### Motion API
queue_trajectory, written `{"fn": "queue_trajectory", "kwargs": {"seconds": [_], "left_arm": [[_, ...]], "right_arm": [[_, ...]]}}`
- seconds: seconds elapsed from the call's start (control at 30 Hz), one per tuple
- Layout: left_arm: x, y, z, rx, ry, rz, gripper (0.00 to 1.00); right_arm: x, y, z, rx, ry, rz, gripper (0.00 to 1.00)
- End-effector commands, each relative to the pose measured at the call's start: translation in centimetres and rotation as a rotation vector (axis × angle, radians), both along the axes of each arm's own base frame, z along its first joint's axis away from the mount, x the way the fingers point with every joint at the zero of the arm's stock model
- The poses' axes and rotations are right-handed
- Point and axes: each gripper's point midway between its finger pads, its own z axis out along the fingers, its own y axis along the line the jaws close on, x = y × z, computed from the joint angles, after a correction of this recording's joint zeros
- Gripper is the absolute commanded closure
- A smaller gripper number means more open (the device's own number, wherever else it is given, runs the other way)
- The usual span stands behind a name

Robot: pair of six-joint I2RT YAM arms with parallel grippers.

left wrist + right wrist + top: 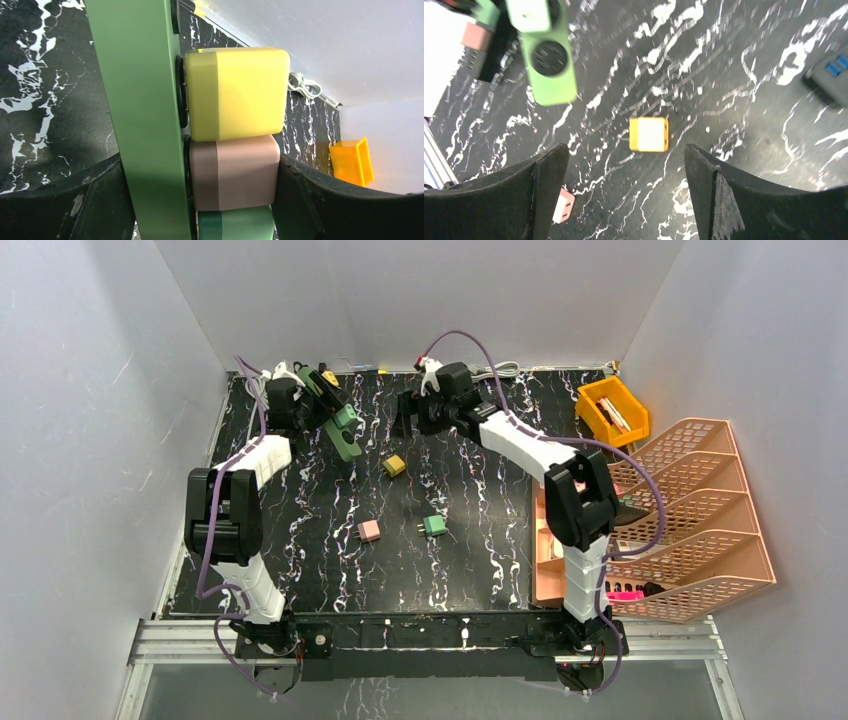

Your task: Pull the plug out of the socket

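Three blocky plastic plugs are seated side by side in the long green plastic socket strip (140, 100): a yellow plug (240, 92), a dusty brown-pink plug (235, 172) touching it, and a green plug (240, 225) only partly in frame. The strip is held at a slant by the left gripper (200, 175), which is clamped across it. One finger is pressed to the strip's back, the other to the face of the brown-pink plug. One round black socket (549, 57) near the strip's free end is seen unoccupied.

The right gripper (626, 185) is spread wide, with nothing gripped. Below it, between the fingertips in the wrist view, a loose yellow square plug (649, 134) lies flat on the black white-veined tabletop (749, 75). A small pink plug (561, 205) is partly hidden behind one finger.
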Motion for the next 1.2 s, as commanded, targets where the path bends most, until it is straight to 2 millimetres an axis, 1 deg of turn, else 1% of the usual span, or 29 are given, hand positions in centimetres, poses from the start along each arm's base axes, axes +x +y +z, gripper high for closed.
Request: {"fn": "queue_trajectory", "kwargs": {"seconds": [0.0, 0.07, 0.13, 0.23, 0.43, 0.57, 0.67, 0.8, 0.87, 0.97, 1.03, 1.07, 1.1, 1.13, 1.17], "left_arm": [[-0.2, -0.9, 10.0, -0.048, -0.285, -0.06, 1.0], [-0.5, -1.3, 10.4, -0.073, -0.295, -0.073, 1.0], [-0.8, -1.6, 10.7, -0.089, -0.301, -0.089, 1.0], [-1.1, -1.9, 11.0, -0.104, -0.305, -0.1, 1.0], [-1.5, -3.1, 11.7, -0.137, -0.32, -0.126, 1.0], [-1.6, -4.1, 11.6, -0.144, -0.32, -0.148, 1.0], [-1.6, -4.7, 11.4, -0.149, -0.316, -0.159, 1.0], [-1.7, -5.6, 11.4, -0.15, -0.317, -0.173, 1.0], [-1.7, -5.9, 11.4, -0.151, -0.316, -0.179, 1.0], [-1.8, -6.2, 11.5, -0.151, -0.32, -0.186, 1.0], [-1.9, -6.4, 11.6, -0.15, -0.322, -0.19, 1.0], [-1.9, -6.4, 11.6, -0.15, -0.324, -0.19, 1.0], [-1.9, -6.4, 11.6, -0.15, -0.323, -0.191, 1.0], [-1.9, -6.4, 11.5, -0.15, -0.322, -0.189, 1.0], [-1.9, -6.3, 11.6, -0.149, -0.326, -0.185, 1.0]], "right_arm": [[1.8, 0.9, 6.3, 0.113, -0.254, 0.037, 0.07], [2.0, 1.8, 7.5, 0.167, -0.295, 0.058, 0.08], [2.4, 2.5, 8.1, 0.198, -0.314, 0.077, 0.08], [2.8, 3.4, 8.4, 0.22, -0.318, 0.103, 0.09], [1.7, 5.7, 8.9, 0.274, -0.333, 0.173, 0.1], [1.1, 6.6, 9.6, 0.338, -0.334, 0.199, 0.1], [1.1, 7.2, 9.9, 0.368, -0.337, 0.21, 0.1], [1.3, 8.4, 9.9, 0.382, -0.33, 0.223, 0.11], [1.5, 9.0, 9.4, 0.375, -0.315, 0.231, 0.14], [2.1, 9.6, 8.8, 0.366, -0.296, 0.24, 0.21], [2.2, 9.9, 8.5, 0.37, -0.288, 0.248, 0.31], [2.2, 10.1, 8.6, 0.373, -0.286, 0.256, 0.4], [2.3, 10.3, 8.8, 0.376, -0.286, 0.263, 0.54], [2.4, 10.4, 8.5, 0.367, -0.269, 0.265, 0.68], [2.4, 10.5, 8.4, 0.36, -0.261, 0.272, 0.83]]}}
